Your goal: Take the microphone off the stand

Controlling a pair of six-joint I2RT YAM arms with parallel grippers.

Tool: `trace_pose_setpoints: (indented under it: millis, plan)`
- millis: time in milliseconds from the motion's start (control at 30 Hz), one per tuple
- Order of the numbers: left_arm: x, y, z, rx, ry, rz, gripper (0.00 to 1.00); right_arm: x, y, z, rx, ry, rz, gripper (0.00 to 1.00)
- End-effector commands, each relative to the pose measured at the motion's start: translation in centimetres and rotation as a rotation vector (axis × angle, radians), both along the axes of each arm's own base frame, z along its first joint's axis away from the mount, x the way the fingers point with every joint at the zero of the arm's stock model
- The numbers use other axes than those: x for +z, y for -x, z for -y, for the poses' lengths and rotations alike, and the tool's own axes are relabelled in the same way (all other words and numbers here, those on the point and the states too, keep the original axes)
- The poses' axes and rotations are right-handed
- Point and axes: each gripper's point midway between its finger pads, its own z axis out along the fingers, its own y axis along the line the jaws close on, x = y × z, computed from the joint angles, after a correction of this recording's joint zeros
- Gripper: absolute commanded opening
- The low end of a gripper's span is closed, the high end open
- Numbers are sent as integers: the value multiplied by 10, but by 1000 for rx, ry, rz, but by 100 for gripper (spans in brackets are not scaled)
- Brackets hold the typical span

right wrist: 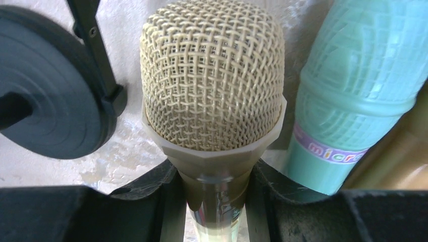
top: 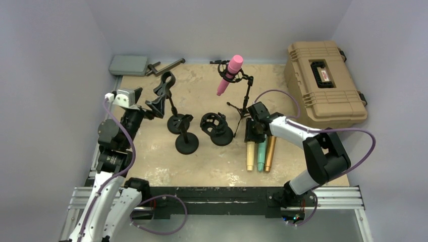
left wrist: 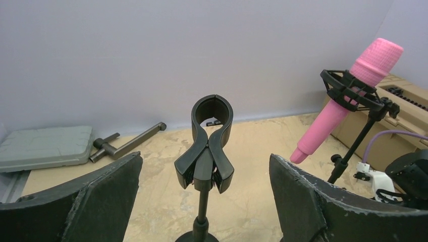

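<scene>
At four o'clock of the tripod stand (top: 246, 98), the right gripper (top: 254, 132) clamps the cream microphone (right wrist: 212, 85); it should release softly beside the teal microphone (right wrist: 353, 91). Left gripper (top: 154, 107) stands wide, empty.

Cream microphone (right wrist: 212, 75) handle cut off by the lower edge, teal microphone (right wrist: 353, 91) cropped at top and right, its label only partly readable, gold microphone (right wrist: 411, 148) a blurred sliver, clip stand (left wrist: 208, 151) base cut off below

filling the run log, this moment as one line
left gripper: open at empty clip stand | right gripper: shut on beige mic | pink mic: mounted
</scene>
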Motion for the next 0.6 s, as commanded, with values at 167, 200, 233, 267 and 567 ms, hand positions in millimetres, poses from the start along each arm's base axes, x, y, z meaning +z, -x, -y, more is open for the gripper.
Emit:
trace_pose_setpoints:
  millis: [167,200,233,267,567]
  plan:
    - [21,34,-15,48,35,-65,94,8,-30,3,23,3,83,10]
    - [20,39,-18,58,36,-83,93,7,-30,5,20,10,86,10]
    - [18,43,-22,74,37,-99,94,8,-31,6,17,14,92,11]
    - [17,47,-26,92,43,-118,94,9,-31,8,14,16,98,13]
    - [18,84,-47,175,60,-241,97,14,-29,13,7,27,129,44]
